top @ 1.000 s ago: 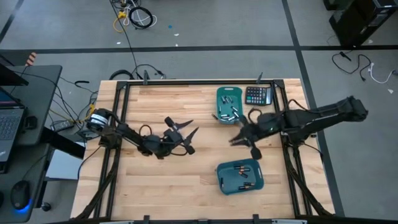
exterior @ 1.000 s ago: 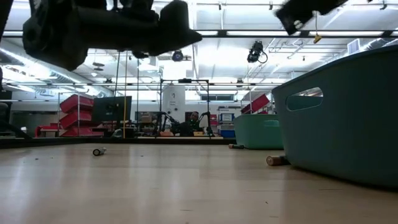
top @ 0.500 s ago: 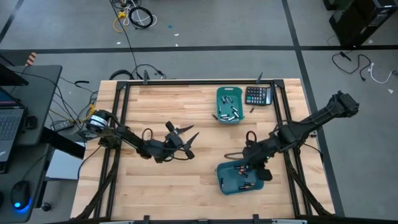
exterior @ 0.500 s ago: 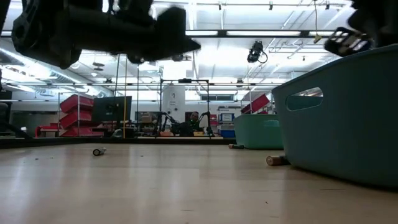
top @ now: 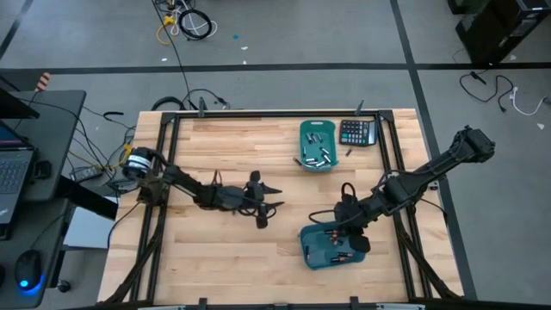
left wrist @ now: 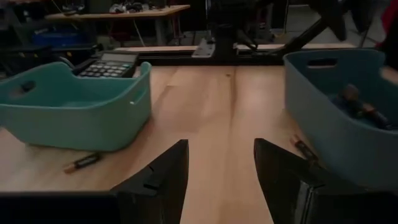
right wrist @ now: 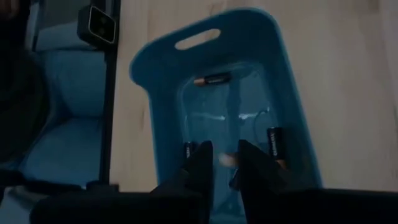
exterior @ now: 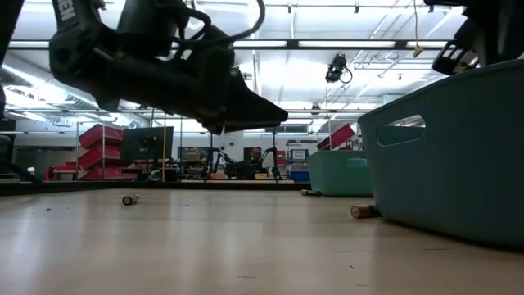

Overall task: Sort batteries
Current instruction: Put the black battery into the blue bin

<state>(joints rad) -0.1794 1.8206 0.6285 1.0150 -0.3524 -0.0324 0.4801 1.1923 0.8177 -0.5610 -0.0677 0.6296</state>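
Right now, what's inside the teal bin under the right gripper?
The near bin holds several dark batteries. The right gripper covers part of its floor.

Premises: a robotics laboratory or workshop hall. The work area is a butcher-block bench [top: 232, 146] bounded by a black metal frame [top: 169, 155], standing on a grey concrete floor [top: 284, 34] marked with dark lines. Loose cables [top: 185, 21] lie on the floor beyond the bench. A laptop [top: 13, 168] and a mouse [top: 27, 269] sit on a side desk to the left. The low view shows a large open hall: long ceiling strip lights [exterior: 327, 43], a ceiling-mounted camera [exterior: 336, 67], red storage bins [exterior: 98, 139] on racking, a monitor [exterior: 147, 143], and further workstations in the distance.
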